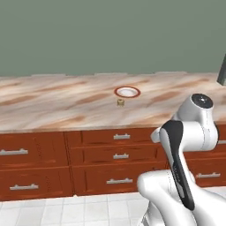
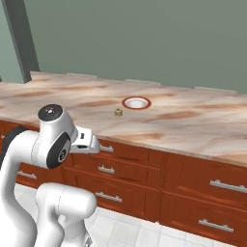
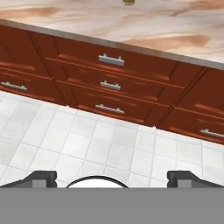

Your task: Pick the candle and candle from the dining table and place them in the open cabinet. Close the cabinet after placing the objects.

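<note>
A squat tan candle stands on the marble worktop, just in front of the red-rimmed plate. The hand, fingers spread wide and empty, hangs high over the tiled floor, apparently facing the drawers.

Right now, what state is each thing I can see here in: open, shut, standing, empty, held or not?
Tool: open, fingertips wide apart, holding nothing, facing the floor and drawers.
Tan-yellow candle: upright on the dining table, just in front of the plate, not held.
Plate: lying flat on the marble top, nothing on it.
Drawers: all shut.
</note>
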### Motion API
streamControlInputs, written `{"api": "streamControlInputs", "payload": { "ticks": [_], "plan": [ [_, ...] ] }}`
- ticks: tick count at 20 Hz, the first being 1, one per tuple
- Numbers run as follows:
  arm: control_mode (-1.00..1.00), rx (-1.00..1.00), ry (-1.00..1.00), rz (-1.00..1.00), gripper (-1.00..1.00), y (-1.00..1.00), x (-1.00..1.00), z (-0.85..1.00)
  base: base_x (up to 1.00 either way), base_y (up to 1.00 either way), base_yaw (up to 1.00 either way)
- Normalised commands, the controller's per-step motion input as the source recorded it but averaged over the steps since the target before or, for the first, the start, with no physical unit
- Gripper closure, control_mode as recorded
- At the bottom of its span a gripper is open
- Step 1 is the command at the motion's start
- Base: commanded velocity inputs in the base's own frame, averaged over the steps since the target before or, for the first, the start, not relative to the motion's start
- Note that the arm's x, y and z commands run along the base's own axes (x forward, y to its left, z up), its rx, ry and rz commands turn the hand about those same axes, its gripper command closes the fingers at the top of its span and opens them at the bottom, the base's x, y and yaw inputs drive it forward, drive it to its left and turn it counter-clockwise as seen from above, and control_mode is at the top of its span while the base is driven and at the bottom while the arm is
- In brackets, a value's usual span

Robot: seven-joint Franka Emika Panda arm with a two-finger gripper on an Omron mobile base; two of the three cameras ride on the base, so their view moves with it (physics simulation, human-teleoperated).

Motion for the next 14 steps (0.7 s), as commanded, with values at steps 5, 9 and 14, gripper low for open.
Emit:
{"api": "streamControlInputs", "payload": {
  "ticks": [5, 9, 14],
  "plan": [
    [1.0, 0.0, 0.0, 0.0, -1.0, 0.0, 0.0, 0.0, 0.01, 0.56, -0.15],
    [1.0, 0.0, 0.0, 0.0, -1.0, 0.0, 0.0, 0.0, 0.09, 0.33, -0.04],
    [1.0, 0.0, 0.0, 0.0, -1.0, 0.0, 0.0, 0.0, 0.08, 0.03, 0.0]
  ]
}}
